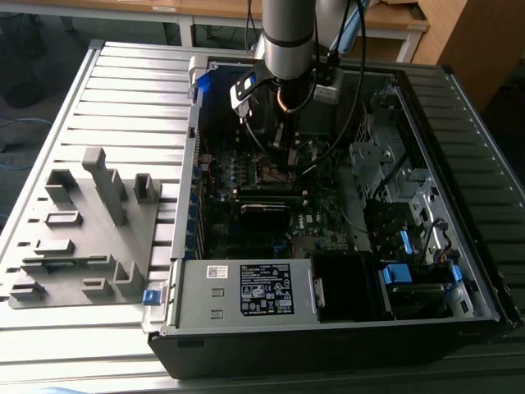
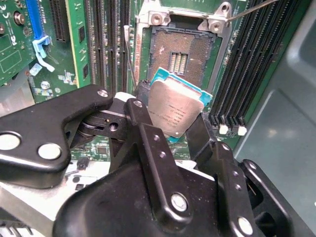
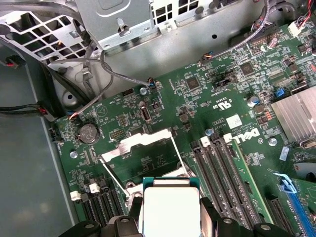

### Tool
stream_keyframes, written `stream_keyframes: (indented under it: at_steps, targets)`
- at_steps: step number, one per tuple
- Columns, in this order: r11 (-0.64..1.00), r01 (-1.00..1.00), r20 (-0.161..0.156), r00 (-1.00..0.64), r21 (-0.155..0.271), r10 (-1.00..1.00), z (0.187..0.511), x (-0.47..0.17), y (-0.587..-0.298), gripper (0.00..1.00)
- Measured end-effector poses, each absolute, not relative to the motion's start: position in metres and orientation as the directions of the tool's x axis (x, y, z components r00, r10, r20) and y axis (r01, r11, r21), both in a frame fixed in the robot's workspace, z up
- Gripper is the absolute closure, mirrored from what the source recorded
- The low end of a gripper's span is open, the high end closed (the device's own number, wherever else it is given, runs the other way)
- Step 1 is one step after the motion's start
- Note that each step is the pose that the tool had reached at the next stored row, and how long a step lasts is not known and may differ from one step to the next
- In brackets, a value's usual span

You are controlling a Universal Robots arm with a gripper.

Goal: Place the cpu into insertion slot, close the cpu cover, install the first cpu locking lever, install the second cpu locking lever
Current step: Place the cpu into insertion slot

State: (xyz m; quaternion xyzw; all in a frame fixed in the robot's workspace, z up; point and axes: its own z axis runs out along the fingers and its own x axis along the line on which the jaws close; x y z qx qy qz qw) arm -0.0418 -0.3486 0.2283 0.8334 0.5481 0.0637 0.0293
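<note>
In both wrist views my gripper (image 2: pixel 174 117) (image 3: pixel 171 219) is shut on the cpu (image 2: pixel 174 106) (image 3: pixel 170 205), a small square chip with a grey-silver top and a teal edge. The chip hangs tilted just above the insertion slot (image 2: pixel 180 52), whose dark contact field lies bare on the green board. The cpu cover (image 3: pixel 140 142) stands swung open at the socket's far edge. Two thin wire levers (image 3: pixel 178 155) (image 3: pixel 112 178) are raised beside it. In the exterior view the gripper (image 1: pixel 283 146) reaches down into the open computer case over the insertion slot (image 1: pixel 269 170).
Long black memory slots (image 2: pixel 252 64) (image 2: pixel 106 44) flank the socket on both sides. A finned heat sink (image 3: pixel 296 113), cables (image 3: pixel 84 74) and a metal drive cage (image 1: pixel 385 164) sit nearby. A power supply (image 1: pixel 246 291) closes the case's near side. A grey fixture (image 1: pixel 82 230) lies outside the case.
</note>
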Motion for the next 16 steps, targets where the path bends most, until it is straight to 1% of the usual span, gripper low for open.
stream_keyframes:
  at_steps: [16]
  targets:
    - [-0.396, 0.91, 0.065, 0.391, 0.123, 0.918, 0.2283, -0.0418, -0.3486, 0.46]
